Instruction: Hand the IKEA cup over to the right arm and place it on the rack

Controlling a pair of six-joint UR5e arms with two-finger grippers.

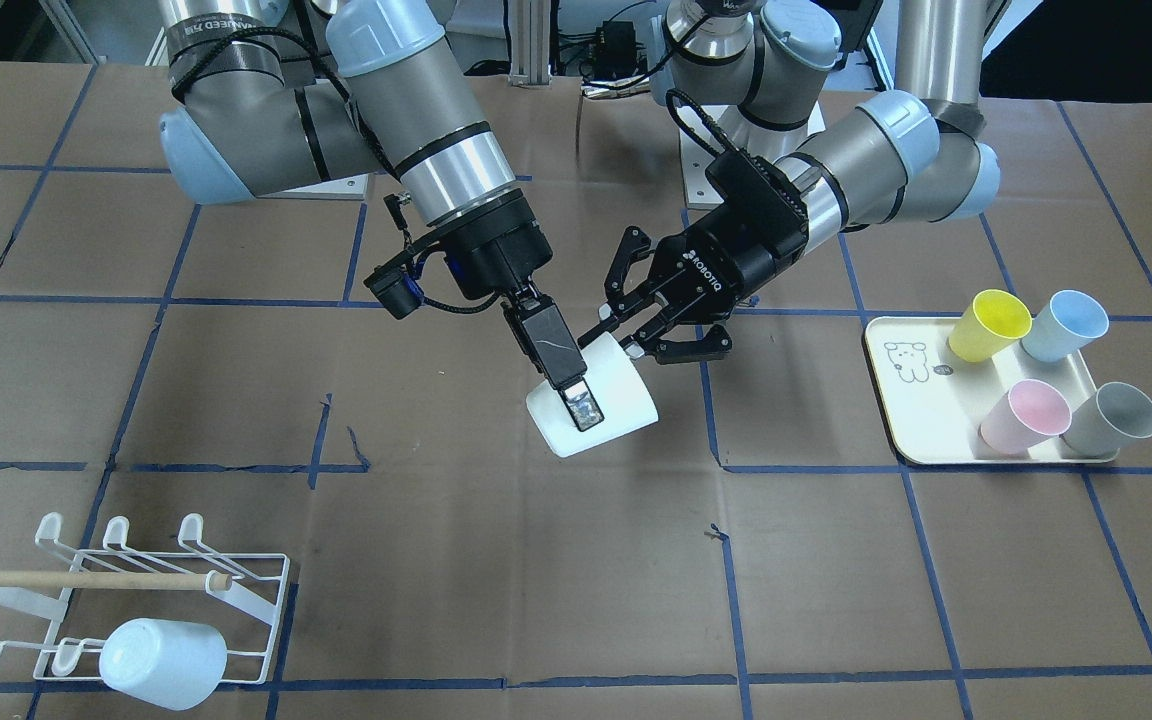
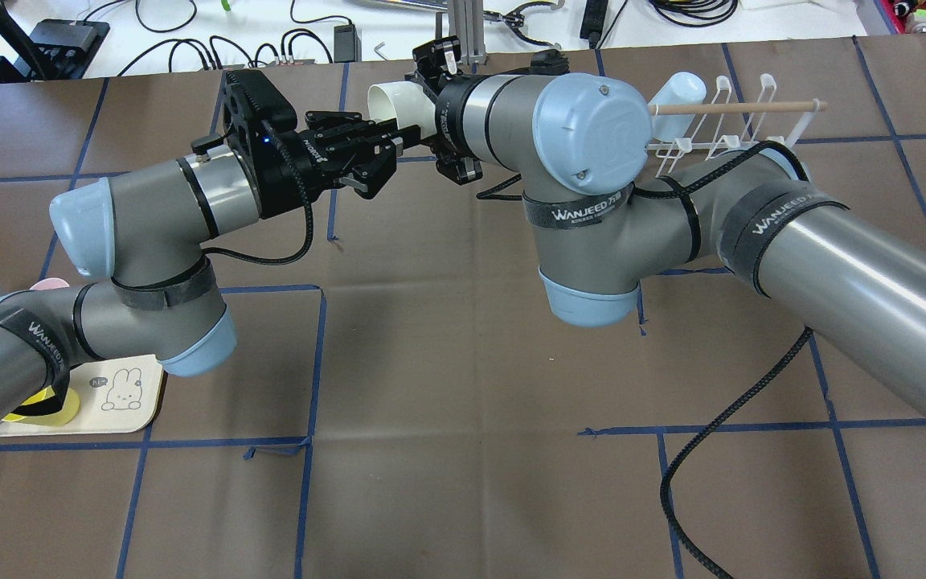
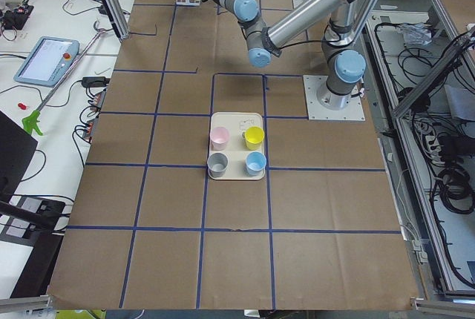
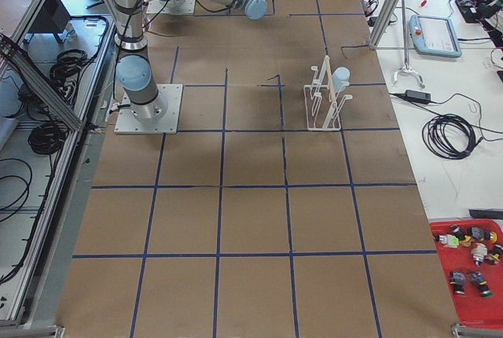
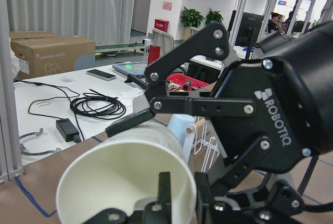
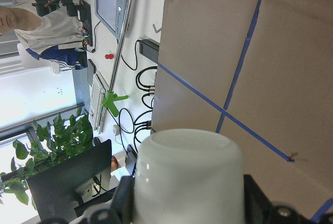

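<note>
White cup [image 6: 190, 174] fills btm centre, closed rounded end toward top of frame; mouth hidden. Black fingers [image 6: 124, 200] of right gripper [image 6: 190, 211] flank it on either side, pressed to its wall. Behind: brown table cover [image 6: 281, 67] w/ blue tape lines [image 6: 208, 96] crossing. Scene sits sideways. Past table edge, white bench [image 6: 138, 31] w/ pendant [image 6: 110, 2] (red button), black power brick [image 6: 148, 47], looped black cables [image 6: 143, 81], small green tool [image 6: 112, 99], small red item [image 6: 108, 56]. Silver post [image 6: 124, 23] slants across bench. Person in white shirt [image 6: 44, 28] at frame's upper-left corner, face cut off. Leafy plant [image 6: 57, 135] and dark monitor [image 6: 62, 185] at frame's lower left.
</note>
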